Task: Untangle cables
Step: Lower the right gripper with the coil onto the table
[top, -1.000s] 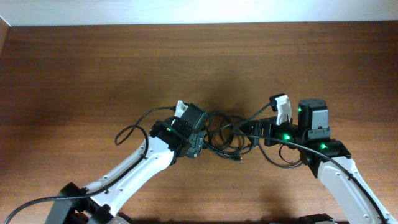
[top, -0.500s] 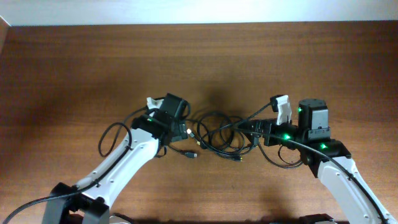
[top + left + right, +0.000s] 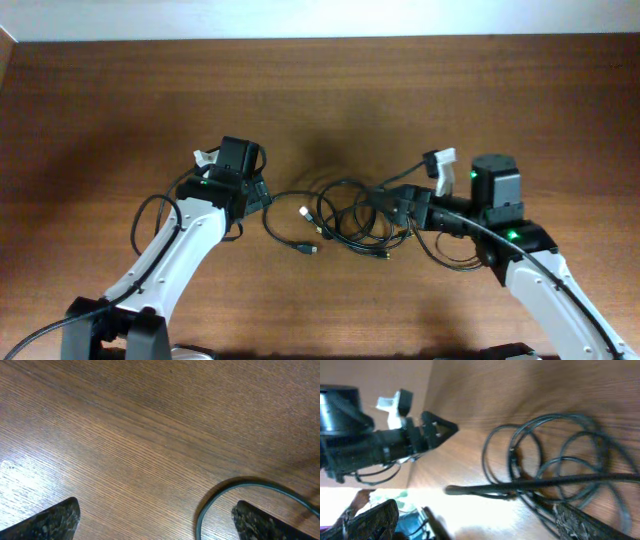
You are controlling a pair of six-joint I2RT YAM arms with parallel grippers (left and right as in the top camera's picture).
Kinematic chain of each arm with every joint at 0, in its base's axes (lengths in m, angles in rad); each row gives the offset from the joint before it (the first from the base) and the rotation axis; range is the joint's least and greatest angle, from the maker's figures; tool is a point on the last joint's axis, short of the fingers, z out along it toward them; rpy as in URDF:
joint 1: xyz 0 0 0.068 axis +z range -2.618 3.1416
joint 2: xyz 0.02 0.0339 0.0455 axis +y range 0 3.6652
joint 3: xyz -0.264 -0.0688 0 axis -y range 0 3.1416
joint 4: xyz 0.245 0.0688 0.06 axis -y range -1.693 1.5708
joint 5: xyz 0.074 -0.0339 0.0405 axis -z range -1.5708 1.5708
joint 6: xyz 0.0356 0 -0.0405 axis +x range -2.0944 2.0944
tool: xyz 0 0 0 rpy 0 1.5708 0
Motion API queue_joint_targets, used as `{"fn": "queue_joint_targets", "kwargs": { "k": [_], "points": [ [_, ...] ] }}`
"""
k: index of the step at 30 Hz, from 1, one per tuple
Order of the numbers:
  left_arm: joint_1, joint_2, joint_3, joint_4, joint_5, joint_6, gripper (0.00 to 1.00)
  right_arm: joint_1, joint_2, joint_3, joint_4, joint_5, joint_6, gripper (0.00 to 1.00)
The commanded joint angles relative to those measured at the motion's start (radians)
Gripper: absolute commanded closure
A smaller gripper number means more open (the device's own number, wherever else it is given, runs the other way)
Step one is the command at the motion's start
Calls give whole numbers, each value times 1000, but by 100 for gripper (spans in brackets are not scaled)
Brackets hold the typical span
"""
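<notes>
Currently left claw [image 3: 262,194] and right claw [image 3: 392,207] both gape empty; one tangle of cables [image 3: 345,216].

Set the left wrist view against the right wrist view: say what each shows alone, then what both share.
Left wrist only: a single cable arc lying on the wood. Right wrist only: the tangled loops and the left arm beyond them. Both: the table, black cable, and that camera's own jaws standing wide at the bottom corners.
</notes>
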Motion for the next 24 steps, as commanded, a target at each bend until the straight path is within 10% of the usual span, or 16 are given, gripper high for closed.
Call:
{"fn": "queue_joint_targets", "kwargs": {
  "k": [1,10,19,24],
  "points": [
    [3,-1,-8,2,0,-10,1,77,-6,19,40,38,106,1],
    [3,-1,-8,2,0,-10,1,307,74,19,45,440,224,1],
    [3,-1,-8,2,0,-10,1,348,154,19,243,449,239,0],
    [3,-1,-8,2,0,-10,1,349,177,19,239,534,239,27]
  ]
}}
